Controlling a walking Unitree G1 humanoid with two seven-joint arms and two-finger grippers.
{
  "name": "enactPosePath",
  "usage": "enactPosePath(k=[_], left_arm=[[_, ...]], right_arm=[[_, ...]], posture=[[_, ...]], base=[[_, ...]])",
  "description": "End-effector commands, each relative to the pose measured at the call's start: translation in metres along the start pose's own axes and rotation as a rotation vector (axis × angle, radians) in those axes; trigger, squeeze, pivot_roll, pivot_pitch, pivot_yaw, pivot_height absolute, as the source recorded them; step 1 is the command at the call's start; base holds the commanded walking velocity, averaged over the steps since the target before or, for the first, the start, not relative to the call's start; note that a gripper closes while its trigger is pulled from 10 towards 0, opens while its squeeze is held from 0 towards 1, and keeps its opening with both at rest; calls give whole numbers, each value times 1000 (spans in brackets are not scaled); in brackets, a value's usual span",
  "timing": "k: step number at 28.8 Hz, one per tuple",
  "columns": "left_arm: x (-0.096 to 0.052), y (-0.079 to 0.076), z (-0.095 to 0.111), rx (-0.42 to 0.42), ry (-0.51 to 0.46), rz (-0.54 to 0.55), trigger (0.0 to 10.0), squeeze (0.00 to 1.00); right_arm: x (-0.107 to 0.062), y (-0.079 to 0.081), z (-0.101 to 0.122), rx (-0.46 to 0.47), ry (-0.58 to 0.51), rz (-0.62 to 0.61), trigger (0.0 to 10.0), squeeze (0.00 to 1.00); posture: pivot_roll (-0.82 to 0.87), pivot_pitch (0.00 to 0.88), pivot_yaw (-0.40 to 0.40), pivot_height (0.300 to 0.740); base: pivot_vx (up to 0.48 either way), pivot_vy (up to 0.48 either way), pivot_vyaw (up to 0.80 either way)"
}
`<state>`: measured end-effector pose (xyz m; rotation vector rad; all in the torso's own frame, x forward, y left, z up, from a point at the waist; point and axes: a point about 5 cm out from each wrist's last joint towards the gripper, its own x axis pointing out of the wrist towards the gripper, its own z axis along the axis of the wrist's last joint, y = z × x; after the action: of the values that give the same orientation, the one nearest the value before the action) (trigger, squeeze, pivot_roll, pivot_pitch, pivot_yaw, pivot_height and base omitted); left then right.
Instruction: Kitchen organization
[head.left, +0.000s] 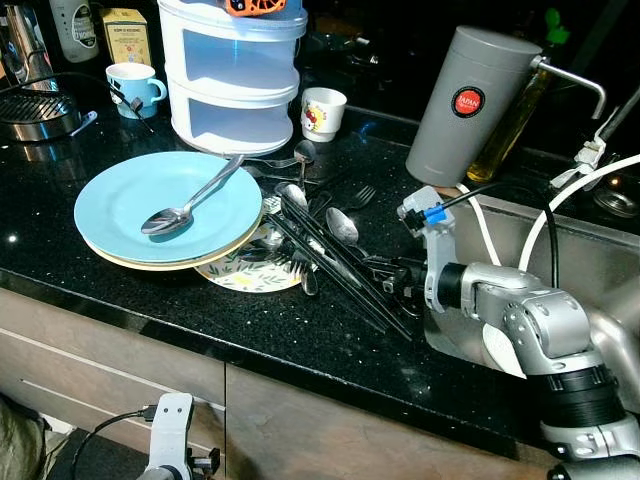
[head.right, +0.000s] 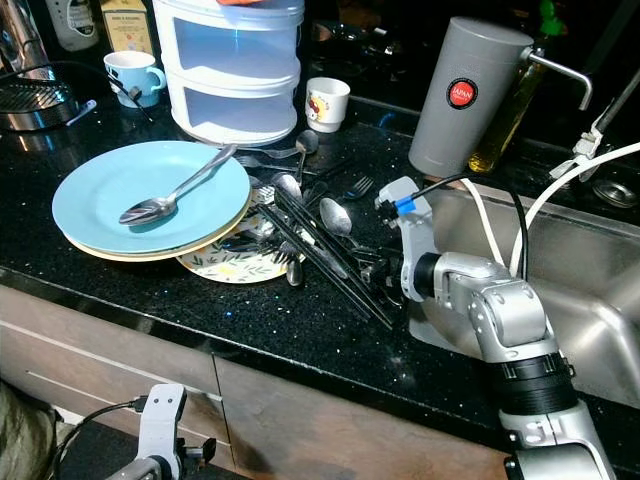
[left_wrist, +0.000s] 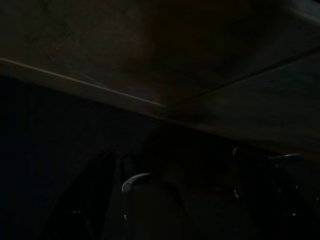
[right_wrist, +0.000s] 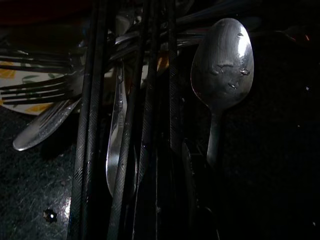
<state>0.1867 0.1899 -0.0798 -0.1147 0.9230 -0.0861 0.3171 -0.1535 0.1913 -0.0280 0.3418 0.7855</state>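
A pile of cutlery lies on the black counter (head.left: 120, 290): long black chopsticks (head.left: 340, 265), spoons (head.left: 342, 226) and forks (head.left: 355, 197), partly resting on a small floral plate (head.left: 255, 270). To its left is a stack of plates with a light blue plate (head.left: 120, 195) on top, and a spoon (head.left: 190, 198) lies on it. My right gripper (head.left: 392, 282) reaches in from the sink side, low at the near end of the chopsticks. The right wrist view looks closely at a spoon bowl (right_wrist: 222, 62), chopsticks (right_wrist: 90, 125) and fork tines (right_wrist: 35, 90). My left arm (head.left: 170, 440) hangs idle below the counter edge.
A white tiered container (head.left: 235, 75), a white cup (head.left: 322, 112) and a blue mug (head.left: 133, 88) stand at the back. A tall grey flask (head.left: 470, 105) and an oil bottle (head.left: 510, 125) stand beside the sink (head.left: 590, 260). A metal pot (head.left: 35, 110) sits far left.
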Motion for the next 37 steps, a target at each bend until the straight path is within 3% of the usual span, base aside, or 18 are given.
enactPosePath(k=[1,13,16,19,20,21,22,31,37], left_arm=[[0,-6,-6,9,20,-17,10000,0],[0,-6,-7,13,23,-20,10000,0],[1,-7,-6,12,20,-21,10000,0],[1,-7,-6,10,18,-19,10000,0],[1,-7,-6,8,18,-19,10000,0],[1,-7,-5,8,18,-20,10000,0],[1,-6,-6,8,18,-20,10000,0],[1,-8,-6,0,24,-37,10000,0],[1,-11,-8,13,38,-65,10000,0]], right_arm=[[-1,-2,4,0,-43,-4,0,0],[-2,0,24,-42,-203,-2,0,0],[-3,3,30,-4,-267,44,0,0],[-12,11,35,97,-404,195,0,0],[-22,19,38,128,-487,302,2863,0],[-26,22,39,134,-519,341,2863,0],[-32,28,41,148,-562,409,10000,0],[-50,43,36,194,-658,600,10000,0],[-53,40,34,206,-681,600,10000,0]], posture=[[81,9,-80,740],[82,6,-80,740],[82,8,-81,740],[82,9,-80,740],[81,10,-81,740],[81,10,-81,740],[80,12,-79,740],[77,13,-73,740],[76,13,-72,740]], base=[[0,0,0],[0,0,0],[0,0,0],[0,0,0],[0,0,0],[0,0,0],[0,0,0],[0,0,0],[0,0,-598]])
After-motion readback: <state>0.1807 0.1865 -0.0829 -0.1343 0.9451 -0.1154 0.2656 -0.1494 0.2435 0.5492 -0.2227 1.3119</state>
